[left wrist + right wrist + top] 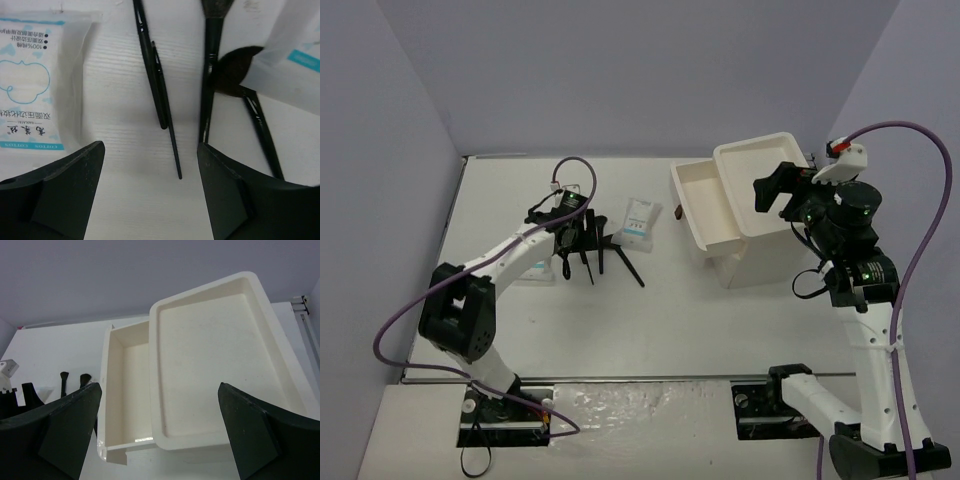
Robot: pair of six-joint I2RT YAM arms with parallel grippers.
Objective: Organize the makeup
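**Top view.** The left fingers (566, 232) sit at centre left, low over a row of black brushes (592, 250) on the white worktop (650, 330). I read them as spread, with nothing pinched. One white packet (640, 220) lies just right of the brushes. A second packet (535, 270) lies partly under the left arm (500, 255). At upper right stands the white box (745, 250), with its drawer (705, 205) pulled out toward the brushes and a shallow tray (740, 170) on top. The right fingers (772, 190) hang above the tray, spread wide and holding nothing.

**Left wrist view.** My two dark fingers fill the lower corners.
- Between them on the worktop lies a thin black stick (172, 145). It overlaps a thicker black handle (150, 65) that runs to the top edge.
- To the right, a long brush (210, 50) lies close beside the right-hand finger.
- A round-headed brush (232, 70) has its bristles partly under a corner packet (290, 60) at upper right.
- A blue-printed packet (35, 75) fills the upper left.

I cannot tell whether the fingertips touch the worktop.

**Right wrist view.** The tray and drawer fill the middle of the frame between the spread fingers. Two brush heads (85, 377) show small at the left.
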